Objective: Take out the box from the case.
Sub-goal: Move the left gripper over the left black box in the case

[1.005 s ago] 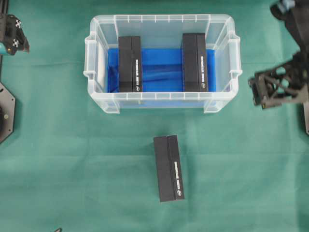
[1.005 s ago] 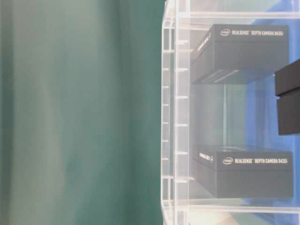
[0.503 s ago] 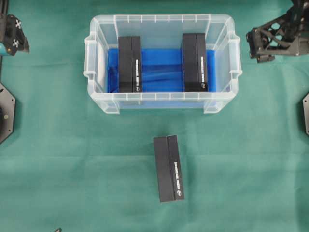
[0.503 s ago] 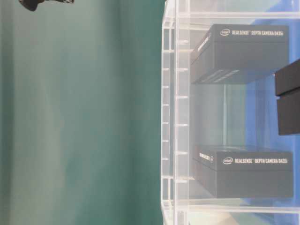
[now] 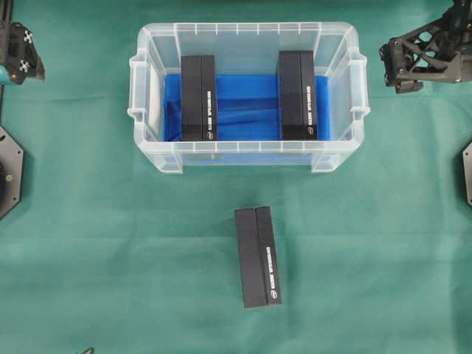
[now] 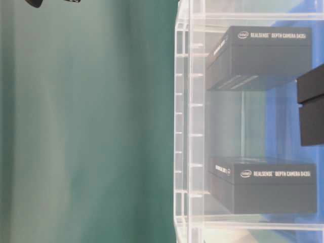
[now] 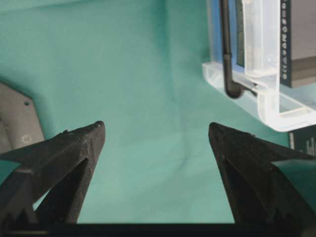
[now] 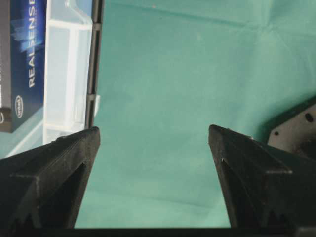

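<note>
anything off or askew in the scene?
Only mildly: the box on the cloth lies slightly skewed relative to the case. The two boxes inside stand straight and parallel. Nothing looks spilled or damaged.

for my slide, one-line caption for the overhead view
Two black boxes stand in the clear case, a third box lies outside on the green cloth.
</note>
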`<state>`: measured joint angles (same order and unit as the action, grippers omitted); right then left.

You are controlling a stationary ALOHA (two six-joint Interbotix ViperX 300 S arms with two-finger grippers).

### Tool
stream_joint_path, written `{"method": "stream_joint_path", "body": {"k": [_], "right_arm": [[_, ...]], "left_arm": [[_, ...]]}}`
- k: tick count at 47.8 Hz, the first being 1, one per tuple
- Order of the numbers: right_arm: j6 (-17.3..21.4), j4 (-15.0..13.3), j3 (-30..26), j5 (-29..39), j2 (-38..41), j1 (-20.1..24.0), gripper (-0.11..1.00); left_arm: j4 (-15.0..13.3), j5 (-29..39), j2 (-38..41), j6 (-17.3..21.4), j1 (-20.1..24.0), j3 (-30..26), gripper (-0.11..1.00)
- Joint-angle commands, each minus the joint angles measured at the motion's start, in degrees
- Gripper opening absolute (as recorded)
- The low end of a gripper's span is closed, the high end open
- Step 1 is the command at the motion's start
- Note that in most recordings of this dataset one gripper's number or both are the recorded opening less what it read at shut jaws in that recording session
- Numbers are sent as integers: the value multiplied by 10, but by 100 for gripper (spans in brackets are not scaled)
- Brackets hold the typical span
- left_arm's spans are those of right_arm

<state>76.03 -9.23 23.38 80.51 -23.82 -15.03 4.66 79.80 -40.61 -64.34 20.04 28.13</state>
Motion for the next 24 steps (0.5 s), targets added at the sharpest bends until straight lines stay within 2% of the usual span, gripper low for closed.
{"method": "stream_joint_path", "body": {"k": [1, 13, 24], "right_arm": [[-1, 2, -5, -2, -7, -2, 87], [-1, 3, -5, -2, -7, -2, 87], [-1, 4, -6, -4, -7, -1, 87]], "left_arm": [[1, -3, 1, 1, -1, -7, 91], [1, -3, 15, 0, -1, -13, 91], [0, -9, 62, 0, -13, -38, 91]]}}
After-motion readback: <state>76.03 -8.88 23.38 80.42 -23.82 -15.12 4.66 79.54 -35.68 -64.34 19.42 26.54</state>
